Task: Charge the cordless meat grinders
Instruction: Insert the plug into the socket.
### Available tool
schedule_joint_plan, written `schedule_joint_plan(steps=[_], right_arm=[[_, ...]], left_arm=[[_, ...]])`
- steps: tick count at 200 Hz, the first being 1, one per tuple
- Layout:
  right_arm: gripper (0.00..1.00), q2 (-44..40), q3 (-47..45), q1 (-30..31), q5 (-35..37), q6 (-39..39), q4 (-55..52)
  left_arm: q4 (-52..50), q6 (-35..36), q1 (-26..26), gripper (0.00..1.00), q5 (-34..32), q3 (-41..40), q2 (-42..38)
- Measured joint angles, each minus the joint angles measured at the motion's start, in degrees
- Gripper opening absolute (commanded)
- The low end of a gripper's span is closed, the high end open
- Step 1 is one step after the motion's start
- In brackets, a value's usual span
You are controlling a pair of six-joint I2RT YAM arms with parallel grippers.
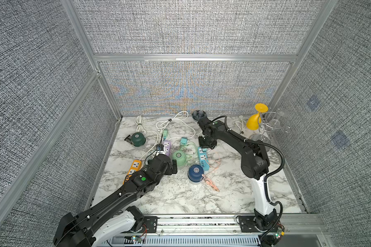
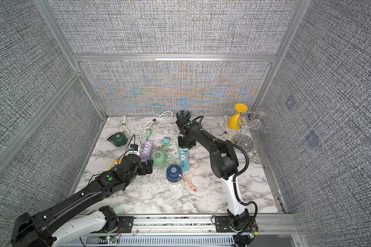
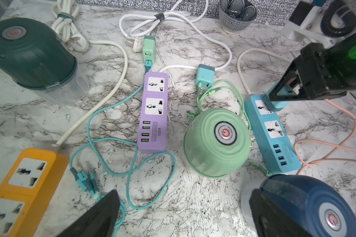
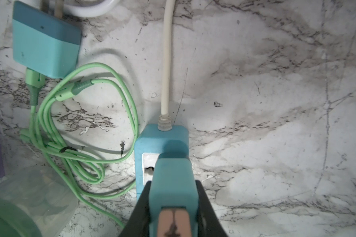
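Two jaws of our right gripper (image 4: 173, 184) clench a teal adapter (image 4: 173, 174) over the blue strip's (image 4: 162, 135) end socket. Our left gripper (image 3: 183, 195) hangs released above the table (image 3: 193, 215), the mint grinder (image 3: 216, 141) just ahead. The navy grinder (image 3: 308, 205) sits beside one finger, and the dark green grinder (image 3: 29, 55) is well apart.

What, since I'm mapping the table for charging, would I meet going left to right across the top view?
dark green grinder → purple power strip → mint green grinder → navy blue grinder → yellow upturned glass
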Motion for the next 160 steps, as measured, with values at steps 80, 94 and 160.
schedule_joint_plan(steps=[80,94,160], right_arm=[[0.0,1.2,-2.3,2.5,5.4,2.2,1.4],[0.0,1.2,-2.7,2.7,5.9,2.4,1.7],[0.0,-0.6,-8.1,3.0,6.9,3.4,6.9]], left_arm=[[0.0,0.0,0.1,0.99,0.1,0.0,0.5],[0.1,0.0,0.1,0.99,0.2,-0.2,0.2],[0.1,0.0,0.3,0.99,0.2,-0.3,-0.2]])
